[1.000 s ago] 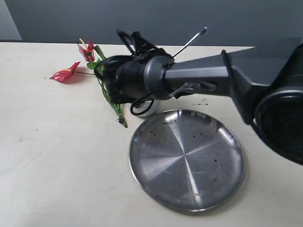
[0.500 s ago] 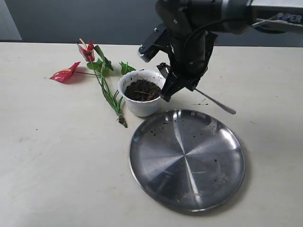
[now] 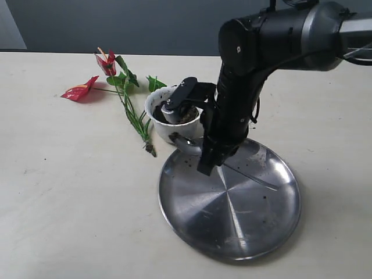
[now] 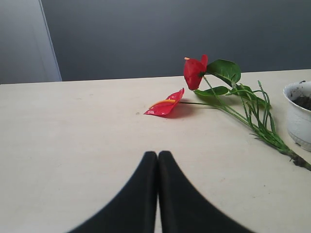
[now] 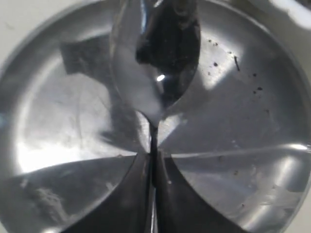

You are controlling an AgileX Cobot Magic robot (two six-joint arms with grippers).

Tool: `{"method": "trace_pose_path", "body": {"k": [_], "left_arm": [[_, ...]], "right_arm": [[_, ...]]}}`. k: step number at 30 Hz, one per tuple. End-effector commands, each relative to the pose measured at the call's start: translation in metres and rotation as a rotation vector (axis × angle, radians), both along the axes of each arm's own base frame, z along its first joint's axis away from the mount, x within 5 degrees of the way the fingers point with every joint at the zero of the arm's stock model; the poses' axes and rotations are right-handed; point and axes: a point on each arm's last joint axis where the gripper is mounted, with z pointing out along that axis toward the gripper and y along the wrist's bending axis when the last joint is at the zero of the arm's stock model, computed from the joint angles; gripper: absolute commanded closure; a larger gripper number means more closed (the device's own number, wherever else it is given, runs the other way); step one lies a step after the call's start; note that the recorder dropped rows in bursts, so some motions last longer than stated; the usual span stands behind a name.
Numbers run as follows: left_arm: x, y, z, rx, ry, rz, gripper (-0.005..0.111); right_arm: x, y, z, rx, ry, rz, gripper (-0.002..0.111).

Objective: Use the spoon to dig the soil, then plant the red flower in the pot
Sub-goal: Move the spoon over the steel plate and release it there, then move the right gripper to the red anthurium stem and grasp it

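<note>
The red flower (image 3: 110, 78) lies untouched on the counter (image 3: 70, 192), my idle left fingers (image 4: 157, 167) pressed together nearby. My right gripper (image 3: 204, 165), clenched on the spoon (image 5: 155, 58), has swung down from beside the pot (image 3: 165, 119) of soil (image 3: 187, 118) to the steel plate (image 3: 232, 232), likely to set the spoon down.

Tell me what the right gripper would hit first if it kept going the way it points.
Probably the large round steel plate: the right gripper, shut on the slim metal spoon, points straight down at it.
</note>
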Motion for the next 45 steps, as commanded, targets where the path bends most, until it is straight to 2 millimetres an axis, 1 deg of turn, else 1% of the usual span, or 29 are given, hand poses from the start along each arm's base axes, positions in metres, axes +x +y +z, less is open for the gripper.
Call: {"method": "trace_pose_path", "body": {"k": [1,7,19,27,36,37,38,40,42,45], "left_arm": [[0.0,0.0,0.001,-0.004,-0.006,-0.005,0.105],[0.0,0.0,0.001,-0.004,-0.006,-0.005,0.105],[0.0,0.0,0.001,-0.004,-0.006,-0.005,0.105],[0.0,0.0,0.001,-0.004,-0.006,-0.005,0.105],[0.0,0.0,0.001,-0.004,-0.006,-0.005,0.105],[0.0,0.0,0.001,-0.004,-0.006,-0.005,0.105],[0.0,0.0,0.001,-0.004,-0.006,-0.005,0.105],[0.0,0.0,0.001,-0.004,-0.006,-0.005,0.105],[0.0,0.0,0.001,-0.004,-0.006,-0.005,0.105],[0.0,0.0,0.001,-0.004,-0.006,-0.005,0.105]], "right_arm": [[0.002,-0.01,-0.011,-0.06,-0.074,0.057,0.109],[0.0,-0.017,-0.03,-0.128,-0.062,0.093,0.109],[0.002,-0.016,-0.059,-0.164,-0.007,0.088,0.109],[0.004,-0.01,-0.062,-0.106,-0.024,0.058,0.109],[0.005,-0.009,-0.062,-0.096,-0.037,0.056,0.109],[0.005,-0.009,-0.062,-0.095,-0.038,0.056,0.106],[0.005,-0.009,-0.062,-0.095,-0.038,0.056,0.101],[0.005,-0.009,-0.062,-0.095,-0.038,0.056,0.086],[0.005,-0.009,-0.062,-0.095,-0.038,0.056,0.08],[0.005,-0.009,-0.062,-0.095,-0.038,0.056,0.079]]}}
